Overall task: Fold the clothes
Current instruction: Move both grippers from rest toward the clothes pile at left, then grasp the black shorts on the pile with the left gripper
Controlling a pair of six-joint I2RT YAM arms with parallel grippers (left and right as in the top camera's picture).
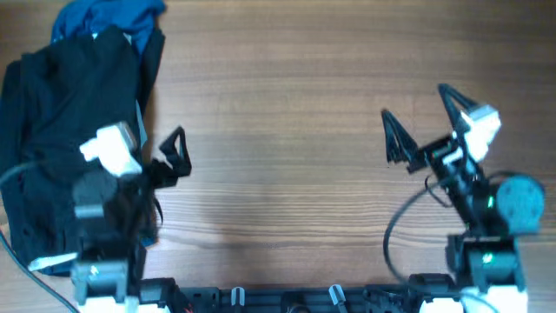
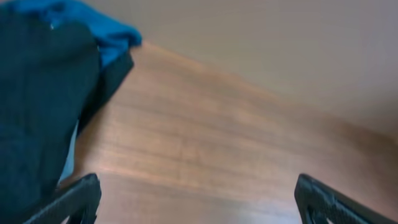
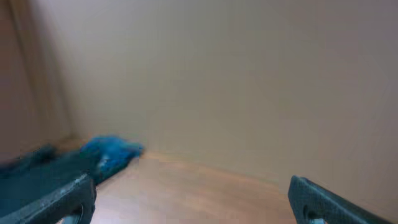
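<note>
A pile of clothes lies at the table's left side: black garments [image 1: 65, 130] with a blue garment [image 1: 104, 17] at the far end. In the left wrist view the black fabric [image 2: 37, 99] fills the left and the blue garment [image 2: 93, 25] shows at the top. In the right wrist view the blue garment [image 3: 112, 152] is far off at the left. My left gripper [image 1: 174, 152] is open and empty just right of the pile. My right gripper [image 1: 421, 122] is open and empty over bare table at the right.
The wooden table [image 1: 287, 130] spreads between the two arms. A plain wall [image 3: 236, 81] stands behind the table. A pale strip of cloth [image 1: 48, 261] sticks out by the left arm's base. Cables run by the right arm's base [image 1: 486, 252].
</note>
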